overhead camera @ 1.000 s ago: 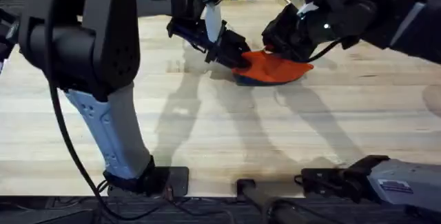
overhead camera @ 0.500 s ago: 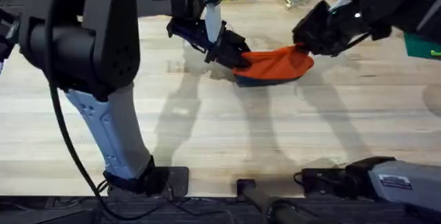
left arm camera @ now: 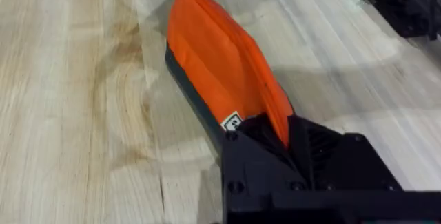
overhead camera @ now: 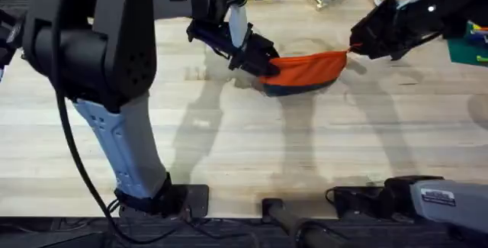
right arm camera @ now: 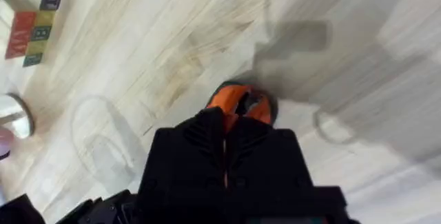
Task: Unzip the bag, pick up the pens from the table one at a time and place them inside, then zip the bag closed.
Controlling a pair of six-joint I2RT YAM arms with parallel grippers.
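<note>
Bag (overhead camera: 305,71) sits near table's (overhead camera: 229,149) middle, stretched btwn both hands. Left hand (overhead camera: 263,61) clamps one end, right hand (overhead camera: 357,46) pinches opposite end by zipper. Fabric looks soft, light, floppy; prob needs end tension.

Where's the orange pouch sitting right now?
In the overhead view, the soft orange fabric pouch with a navy base lies at the table's far centre, stretched between the left gripper and right gripper.

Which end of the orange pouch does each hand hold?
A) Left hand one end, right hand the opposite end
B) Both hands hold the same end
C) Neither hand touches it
A: the left hand clamps one end of the pouch, while the right hand pinches the far end.
</note>
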